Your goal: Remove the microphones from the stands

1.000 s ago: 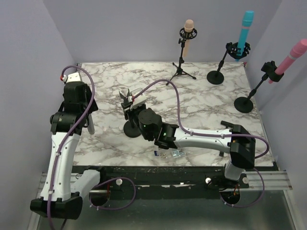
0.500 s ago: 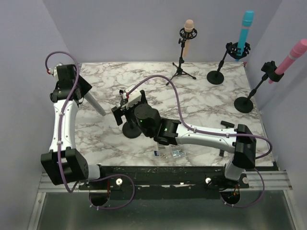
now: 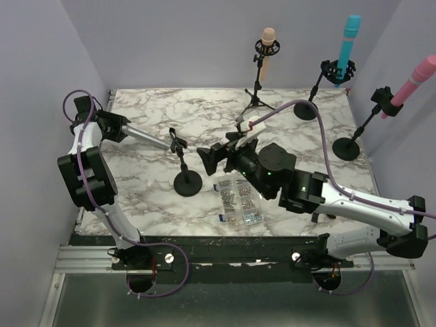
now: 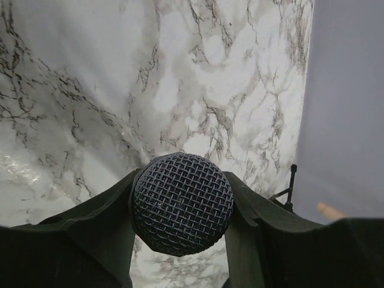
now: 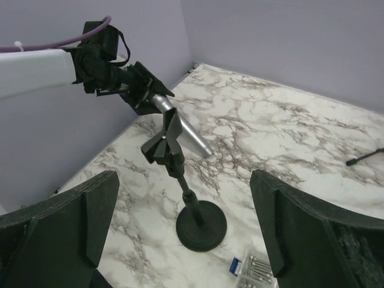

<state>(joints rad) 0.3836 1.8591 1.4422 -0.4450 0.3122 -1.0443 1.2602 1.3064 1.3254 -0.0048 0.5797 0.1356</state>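
A silver microphone (image 3: 146, 137) with a black mesh head (image 4: 182, 204) slants steeply down over the table's left side. My left gripper (image 3: 116, 127) is shut on that head, its fingers (image 4: 108, 231) pressed on both sides. The microphone's tail (image 5: 201, 147) ends low near the table top, behind a black round-based stand (image 3: 187, 182). My right gripper (image 3: 219, 153) stands wide open just right of the stand with nothing in it. In the right wrist view the stand's base (image 5: 201, 225) lies between its fingers (image 5: 66, 228).
A clear box of screws (image 3: 238, 204) lies near the front, right of the stand. At the back stand a tripod with a beige microphone (image 3: 268, 48), a stand with a blue one (image 3: 349, 41) and one with a pink one (image 3: 412, 80). The purple left wall is close behind my left gripper.
My right gripper has opened wide, let go of the stand's clip and drawn off to the right. The left arm swung down toward the back, carrying the microphone.
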